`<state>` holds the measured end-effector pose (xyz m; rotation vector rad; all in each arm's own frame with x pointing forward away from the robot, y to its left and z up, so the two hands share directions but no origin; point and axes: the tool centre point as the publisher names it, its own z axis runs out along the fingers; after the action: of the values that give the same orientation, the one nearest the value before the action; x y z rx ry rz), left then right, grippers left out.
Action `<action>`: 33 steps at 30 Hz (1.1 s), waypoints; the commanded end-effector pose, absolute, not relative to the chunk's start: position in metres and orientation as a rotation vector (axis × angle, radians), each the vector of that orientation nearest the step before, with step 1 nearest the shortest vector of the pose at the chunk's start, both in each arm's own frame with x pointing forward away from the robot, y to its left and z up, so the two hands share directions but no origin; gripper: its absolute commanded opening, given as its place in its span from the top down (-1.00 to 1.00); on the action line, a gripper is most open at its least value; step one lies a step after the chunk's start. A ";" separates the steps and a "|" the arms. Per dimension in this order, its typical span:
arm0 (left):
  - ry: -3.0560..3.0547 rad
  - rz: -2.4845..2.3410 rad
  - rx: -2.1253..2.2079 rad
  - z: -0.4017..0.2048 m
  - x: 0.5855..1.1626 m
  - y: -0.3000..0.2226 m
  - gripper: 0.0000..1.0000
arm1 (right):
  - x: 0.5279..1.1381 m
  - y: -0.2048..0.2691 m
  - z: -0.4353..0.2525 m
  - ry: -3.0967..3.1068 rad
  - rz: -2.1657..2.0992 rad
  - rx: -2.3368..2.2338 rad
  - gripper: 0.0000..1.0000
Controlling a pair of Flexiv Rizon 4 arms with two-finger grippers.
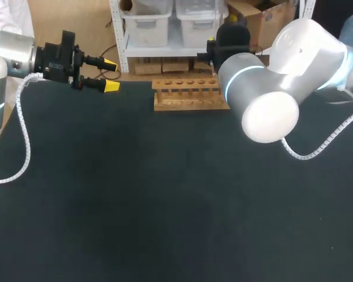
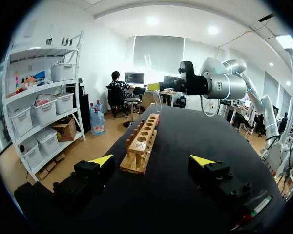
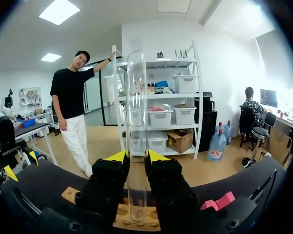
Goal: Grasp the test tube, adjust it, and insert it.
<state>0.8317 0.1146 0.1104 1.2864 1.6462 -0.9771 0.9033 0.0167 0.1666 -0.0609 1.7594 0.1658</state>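
At twelve o'clock on the worktop (image 1: 135, 194), the right claw (image 3: 136, 158) pinches the test tube (image 3: 136, 122) upright above the wooden rack (image 1: 191, 94), while the left claw (image 1: 110, 74) hangs spread wide at ten o'clock.

The table (image 1: 135, 200) is a wide, flat top with a dark, matte cover; its surface is even and plain from the near edge to the far one; a wooden rack (image 1: 185, 94) stands on it at the far edge, about mid-width, its long side along that edge; the rack has two tiers and a single row of round holes in the top board; its right end is hidden in the head view; a small pink block (image 3: 219, 201) lies on the cover just beside one end of the rack; whether the two touch cannot be told.
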 end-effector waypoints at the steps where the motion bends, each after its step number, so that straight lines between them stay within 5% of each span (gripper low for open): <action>1: 1.643 -0.971 1.282 0.110 0.829 0.115 -1.00 | 0.908 0.014 0.160 1.012 0.287 -0.090 1.00; 33: 1.643 -0.971 1.282 0.110 0.829 0.115 -1.00 | 0.918 0.009 0.140 1.024 0.322 -0.153 1.00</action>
<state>0.8317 0.1147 0.1104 1.2864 1.6462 -0.9771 0.9180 0.0116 0.1424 0.1292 1.4387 0.0917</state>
